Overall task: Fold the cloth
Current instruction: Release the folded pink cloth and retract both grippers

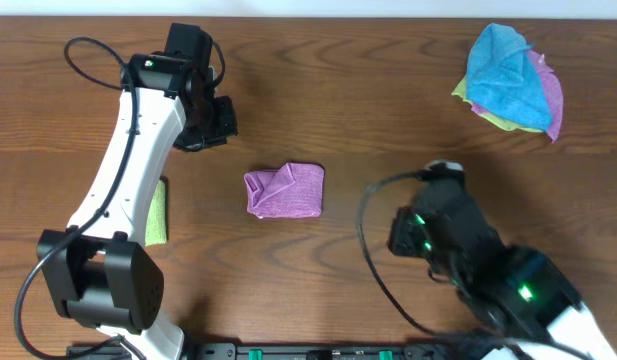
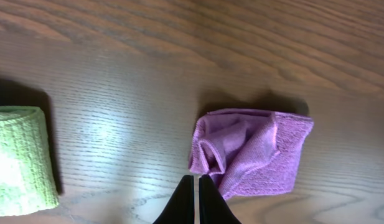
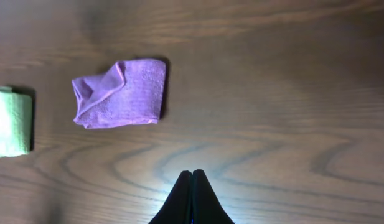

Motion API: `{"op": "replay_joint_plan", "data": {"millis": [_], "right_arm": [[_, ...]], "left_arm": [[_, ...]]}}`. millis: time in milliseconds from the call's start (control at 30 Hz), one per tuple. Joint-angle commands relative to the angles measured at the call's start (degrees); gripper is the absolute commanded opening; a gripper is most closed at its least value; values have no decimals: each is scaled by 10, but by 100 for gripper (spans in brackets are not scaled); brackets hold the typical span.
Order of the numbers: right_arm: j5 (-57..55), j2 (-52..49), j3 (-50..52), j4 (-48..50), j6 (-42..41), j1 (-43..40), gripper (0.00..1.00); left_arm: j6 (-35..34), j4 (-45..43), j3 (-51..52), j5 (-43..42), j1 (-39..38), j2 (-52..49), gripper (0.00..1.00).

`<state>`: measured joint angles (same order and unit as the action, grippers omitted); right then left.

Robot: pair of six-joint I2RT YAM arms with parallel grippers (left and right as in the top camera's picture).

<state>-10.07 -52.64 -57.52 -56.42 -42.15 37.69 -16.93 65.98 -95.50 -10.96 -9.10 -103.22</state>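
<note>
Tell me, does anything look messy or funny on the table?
A little. The purple cloth is folded small, but its end toward the left arm is bunched and wrinkly, not flat. In the far corner, a blue cloth lies crumpled on other cloths.

I see the cloth (image 1: 284,190) lying near the middle of the wooden table (image 1: 388,100), folded into 1 small, roughly rectangular bundle. It is magenta-purple microfibre. From overhead its right part is flat and smooth, and its left end is bunched into loose creases. My 2 wrist views show the same rumpled end (image 2: 210,152) (image 3: 92,90), with the outer edges not quite square.
</note>
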Motion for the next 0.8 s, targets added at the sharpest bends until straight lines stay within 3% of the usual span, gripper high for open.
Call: {"op": "replay_joint_plan", "data": {"millis": [0,367,767], "right_arm": [[-26,59,54,0,-16,-2,1],[-42,272,270,70,-97,-2,1],[-62,334,405,142,-135,-2,1]], "left_arm": [[-11,2,-12,-14,2,8,6],[-47,21,-12,-71,1,8,6],[-61,44,-12,-71,1,72,6]]}}
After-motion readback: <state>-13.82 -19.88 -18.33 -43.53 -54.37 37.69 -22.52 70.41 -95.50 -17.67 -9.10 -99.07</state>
